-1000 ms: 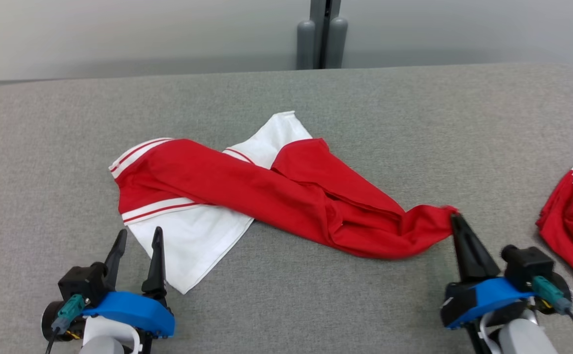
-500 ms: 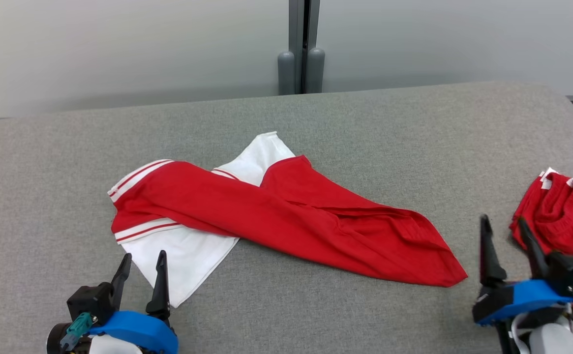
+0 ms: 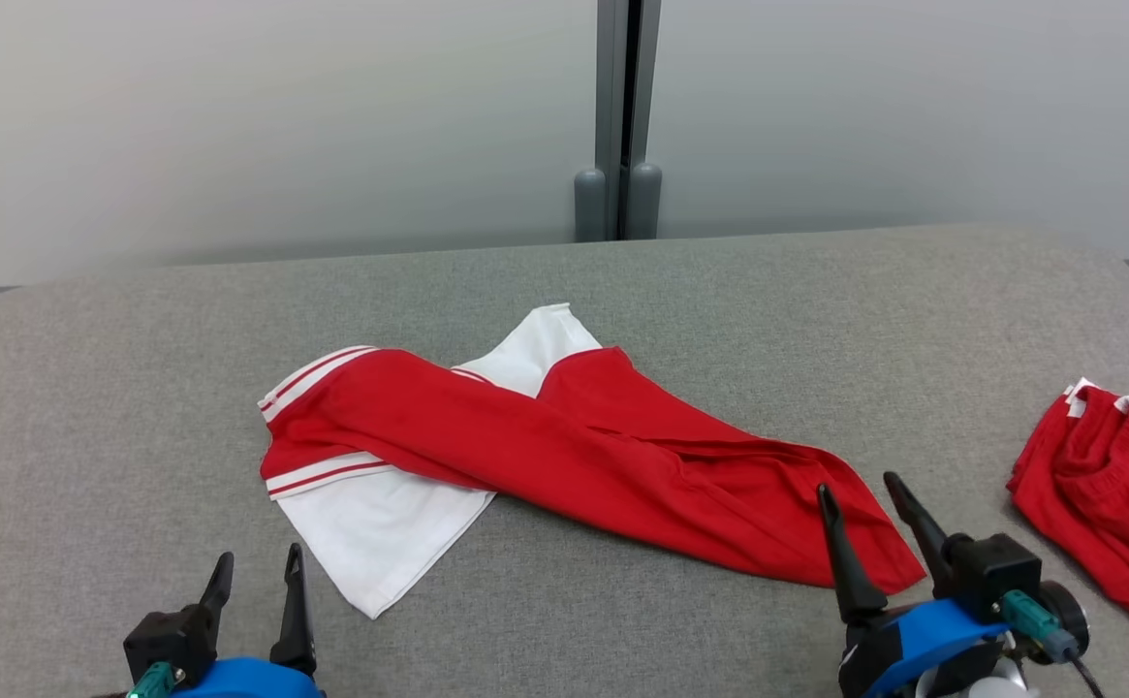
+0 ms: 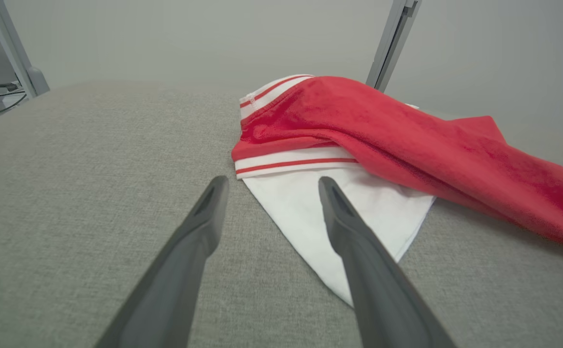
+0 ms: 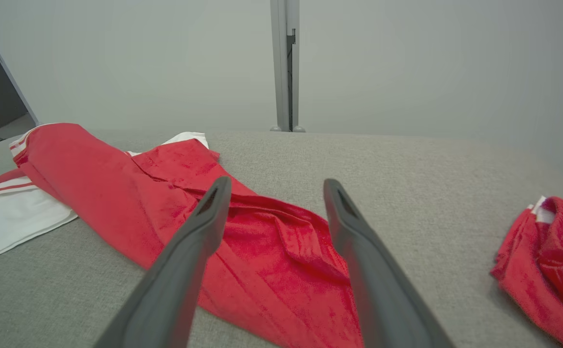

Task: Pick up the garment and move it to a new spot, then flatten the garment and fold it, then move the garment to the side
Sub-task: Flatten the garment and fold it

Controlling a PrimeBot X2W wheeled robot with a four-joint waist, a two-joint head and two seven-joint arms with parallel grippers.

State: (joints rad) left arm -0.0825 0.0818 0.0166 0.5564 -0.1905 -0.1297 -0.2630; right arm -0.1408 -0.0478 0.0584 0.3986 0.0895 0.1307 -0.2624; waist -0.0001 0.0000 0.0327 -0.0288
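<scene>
Your right fingers (image 3: 840,560) have just let go and stand apart, the red corner of the garment (image 3: 564,456) lying just beyond their tips on the desk (image 3: 138,388), your left fingers (image 3: 295,611) apart too, so flattening looks next.

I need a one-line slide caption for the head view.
Red-and-white garment crumpled on grey surface; left hand and right hand open.

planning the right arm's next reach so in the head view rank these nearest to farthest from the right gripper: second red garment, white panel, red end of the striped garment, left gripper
1. Red end, right at the right gripper.
2. Second red garment, off to its right.
3. White panel, far to its left.
4. Left gripper, farthest, at the lower left.
</scene>
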